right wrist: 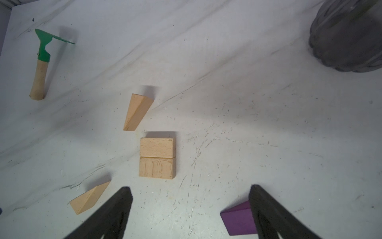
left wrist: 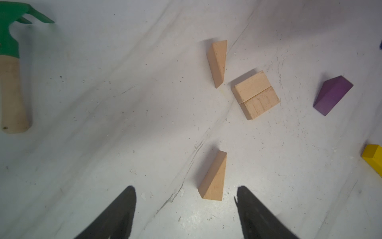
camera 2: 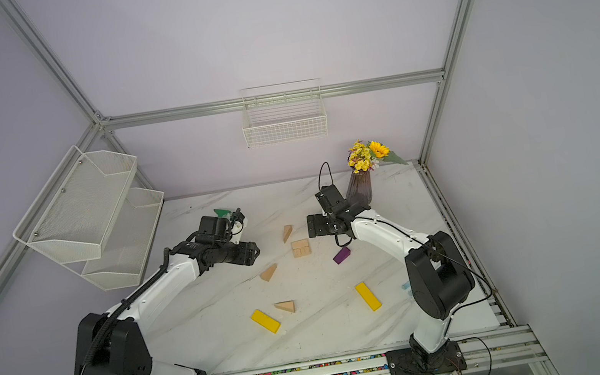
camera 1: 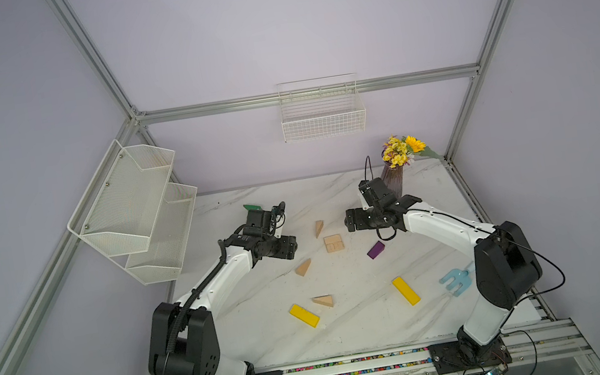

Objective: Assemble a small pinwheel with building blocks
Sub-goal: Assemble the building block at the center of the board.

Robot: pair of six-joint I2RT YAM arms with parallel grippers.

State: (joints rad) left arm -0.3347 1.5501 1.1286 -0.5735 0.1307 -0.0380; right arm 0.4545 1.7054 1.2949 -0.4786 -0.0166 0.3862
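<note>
Early stage. We have the hub (camera 1: 333, 243) down: two tan blocks touching side by side. The far wedge (camera 1: 319, 228) lies just beside it, not seated. The middle wedge (camera 1: 303, 267), near wedge (camera 1: 323, 301), purple wedge (camera 1: 375, 249), left yellow bar (camera 1: 304, 315) and right yellow bar (camera 1: 405, 290) lie scattered. No pinwheel yet. The left gripper (left wrist: 185, 191) has its jaws apart and empty, with the middle wedge just ahead. The right gripper (right wrist: 190, 189) has its jaws apart and empty, beside the purple wedge.
</note>
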